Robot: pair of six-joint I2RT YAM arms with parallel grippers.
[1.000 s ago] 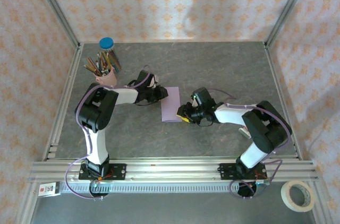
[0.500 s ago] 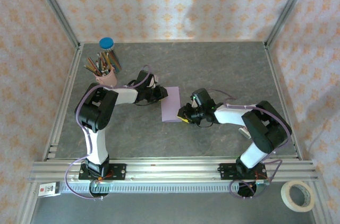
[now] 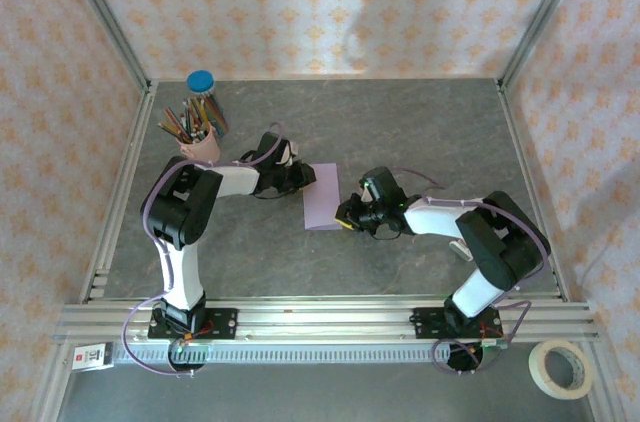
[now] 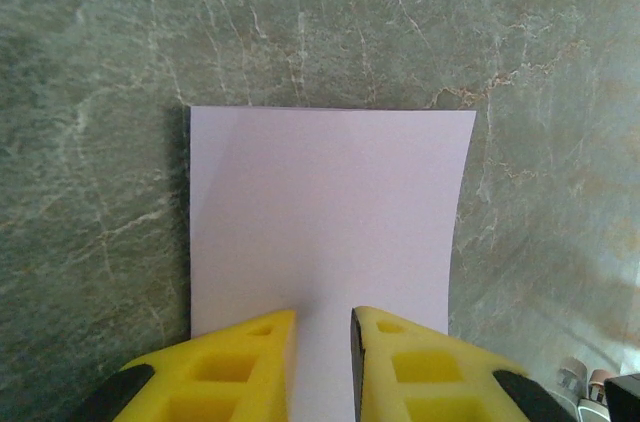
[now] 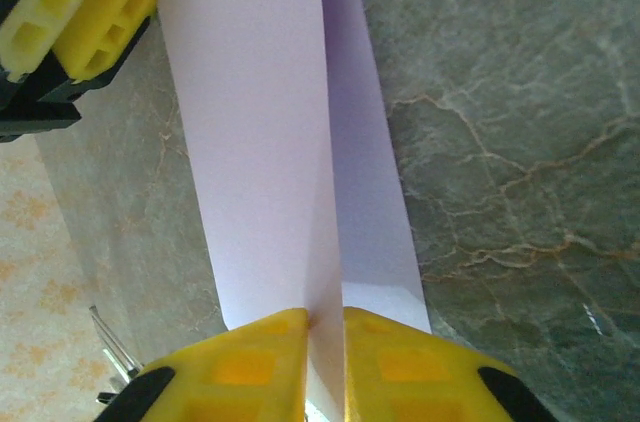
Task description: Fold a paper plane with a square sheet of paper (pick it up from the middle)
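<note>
Lying folded on the worktop, one square sheet of paper is flanked at opposite edges by two grippers: left gripper fingers, part open over it, and right gripper fingers, closing on it.

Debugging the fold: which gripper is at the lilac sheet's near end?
The right gripper, at the folded pale lilac paper sheet's near-right corner; the left gripper is at its far-left edge.

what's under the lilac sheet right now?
Around the lilac sheet only grey marbled table shows. In the right wrist view a second paper layer lies beneath the top flap, so it is folded. Anything directly under it is covered.
</note>
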